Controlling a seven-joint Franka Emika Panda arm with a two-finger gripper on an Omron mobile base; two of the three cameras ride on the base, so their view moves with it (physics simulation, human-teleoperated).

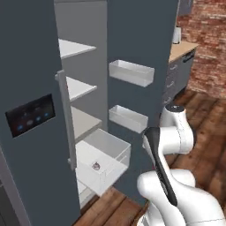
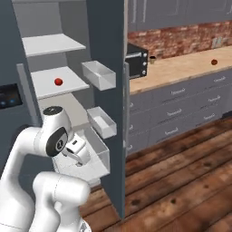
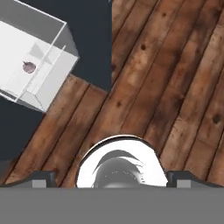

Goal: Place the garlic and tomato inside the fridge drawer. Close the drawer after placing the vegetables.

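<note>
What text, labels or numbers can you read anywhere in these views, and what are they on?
No readable text in any view.
Fridge control panel: a dark screen with a few small blue glowing icons, too blurred to read.
Microwave on the counter: its dark front shows small light dots, nothing legible.
Fridge drawer, door trays and shelves: no labels or markings.
</note>
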